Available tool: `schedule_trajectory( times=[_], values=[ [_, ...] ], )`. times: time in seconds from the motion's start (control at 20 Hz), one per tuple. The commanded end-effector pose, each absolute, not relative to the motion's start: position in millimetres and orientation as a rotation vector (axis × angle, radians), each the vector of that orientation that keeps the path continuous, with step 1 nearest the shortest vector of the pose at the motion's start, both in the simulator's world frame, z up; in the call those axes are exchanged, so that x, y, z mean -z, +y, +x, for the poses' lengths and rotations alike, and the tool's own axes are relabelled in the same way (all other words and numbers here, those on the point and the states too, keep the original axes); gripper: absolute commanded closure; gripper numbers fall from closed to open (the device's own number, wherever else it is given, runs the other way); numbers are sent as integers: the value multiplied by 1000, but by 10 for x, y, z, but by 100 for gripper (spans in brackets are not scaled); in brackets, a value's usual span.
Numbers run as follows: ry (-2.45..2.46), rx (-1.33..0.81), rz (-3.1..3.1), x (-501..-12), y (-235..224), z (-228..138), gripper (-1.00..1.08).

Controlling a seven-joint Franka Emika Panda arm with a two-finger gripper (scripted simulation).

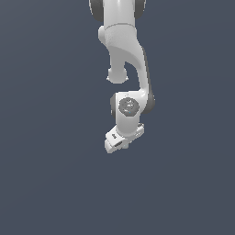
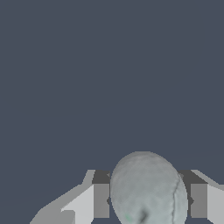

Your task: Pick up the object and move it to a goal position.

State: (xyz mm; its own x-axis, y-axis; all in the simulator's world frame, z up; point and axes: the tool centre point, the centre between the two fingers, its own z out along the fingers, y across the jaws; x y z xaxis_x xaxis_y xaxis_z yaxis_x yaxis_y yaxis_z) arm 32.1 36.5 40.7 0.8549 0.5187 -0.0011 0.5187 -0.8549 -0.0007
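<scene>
— So, what do you have closest to you?

— The ball (image 2: 146,190), pale grey and a little mottled. In my wrist view it sits right between my two fingers (image 2: 101,199), one pad on each flank. My gripper (image 2: 148,199) is narrowed onto it and holding it; I see no gap on either side.

— And from outside?

— In the exterior view my gripper (image 1: 117,143) hangs at the end of my arm (image 1: 126,50), tilted toward the exterior view's left. The ball itself is too small or too hidden there for me to pick out, so I go by the wrist view for it.

— What lies beyond the fingers?

— Only flat dark blue-grey ground (image 2: 109,74), plain and even all the way out. I cannot tell from either view whether the ball touches that ground or is lifted off it.
</scene>
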Motion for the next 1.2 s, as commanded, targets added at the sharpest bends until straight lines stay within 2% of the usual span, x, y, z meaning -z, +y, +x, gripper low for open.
schedule_trajectory(
  times=[0.0, 1.15],
  values=[
    [-845, 0, -3026, -518, 262, 267, 108],
    [-845, 2, -3024, -2315, -1393, -669, 108]
  ],
)
